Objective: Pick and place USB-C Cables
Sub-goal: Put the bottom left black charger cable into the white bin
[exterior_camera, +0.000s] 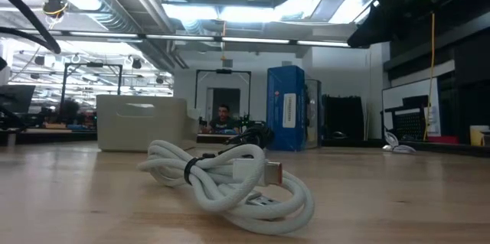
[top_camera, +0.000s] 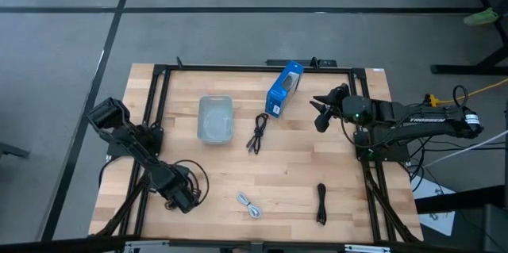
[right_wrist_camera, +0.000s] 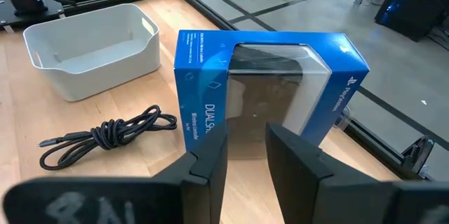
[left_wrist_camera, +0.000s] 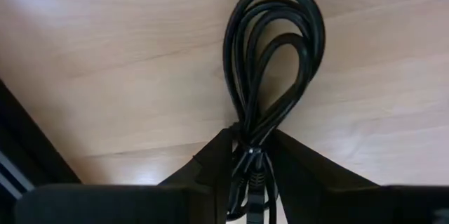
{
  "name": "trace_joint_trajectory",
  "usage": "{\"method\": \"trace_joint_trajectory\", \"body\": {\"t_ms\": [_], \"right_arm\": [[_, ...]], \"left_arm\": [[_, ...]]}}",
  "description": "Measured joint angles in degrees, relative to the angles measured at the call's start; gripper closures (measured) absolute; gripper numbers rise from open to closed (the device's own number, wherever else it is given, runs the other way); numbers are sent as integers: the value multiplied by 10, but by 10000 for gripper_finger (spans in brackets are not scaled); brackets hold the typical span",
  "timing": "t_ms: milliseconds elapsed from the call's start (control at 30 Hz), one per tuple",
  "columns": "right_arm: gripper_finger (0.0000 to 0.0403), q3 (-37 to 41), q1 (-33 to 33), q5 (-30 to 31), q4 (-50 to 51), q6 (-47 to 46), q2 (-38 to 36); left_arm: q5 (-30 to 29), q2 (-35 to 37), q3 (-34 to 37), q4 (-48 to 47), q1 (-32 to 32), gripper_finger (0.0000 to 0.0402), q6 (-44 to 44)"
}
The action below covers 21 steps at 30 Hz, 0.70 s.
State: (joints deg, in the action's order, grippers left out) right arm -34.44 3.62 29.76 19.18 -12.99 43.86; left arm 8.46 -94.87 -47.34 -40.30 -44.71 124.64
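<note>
My left gripper (top_camera: pixel 184 197) is at the table's near left corner, shut on a black USB-C cable bundle (left_wrist_camera: pixel 273 62) whose loop reaches out ahead of the fingers (top_camera: pixel 193 175). My right gripper (top_camera: pixel 319 115) hovers open at the far right, just right of the upright blue box (top_camera: pixel 283 89), which stands large in the right wrist view (right_wrist_camera: pixel 266 83). A second black cable (top_camera: pixel 256 134) lies mid-table (right_wrist_camera: pixel 105 134). A white cable bundle (top_camera: pixel 248 204) lies near the front edge (exterior_camera: pixel 230 187). A third black cable (top_camera: pixel 321 203) lies at the near right. My left gripper pinches the black cable bundle between its two fingers (left_wrist_camera: pixel 214 161) at the gathered end by the plugs (left_wrist_camera: pixel 251 155), several strands together. The fingers run along the bundle. Its loop (left_wrist_camera: pixel 280 34) extends ahead over the wood; whether it rests on the table, I cannot tell.
An open-topped grey bin (top_camera: pixel 215 118) stands left of the blue box (right_wrist_camera: pixel 91 45). A black metal frame (top_camera: pixel 238 68) runs around the table's edges. Bare wood lies between the bin and the white cable. A person shows far behind the table (exterior_camera: pixel 223 116).
</note>
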Motion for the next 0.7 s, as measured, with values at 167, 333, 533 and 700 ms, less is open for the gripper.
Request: {"method": "trace_joint_trajectory", "body": {"t_ms": [167, 333, 533, 700], "right_arm": [[301, 0, 0, 0, 0, 0, 0], [301, 0, 0, 0, 0, 1, 0], [301, 0, 0, -5, 0, 2, 0], [301, 0, 0, -12, 0, 0, 0]], "left_arm": [[-50, -3, -1, 3, 14, 354, -41], [-257, -2, -3, -18, 21, 377, -139], [-548, 47, -62, -139, 25, 379, -153], [-593, 110, -125, -204, 77, 379, -260]]}}
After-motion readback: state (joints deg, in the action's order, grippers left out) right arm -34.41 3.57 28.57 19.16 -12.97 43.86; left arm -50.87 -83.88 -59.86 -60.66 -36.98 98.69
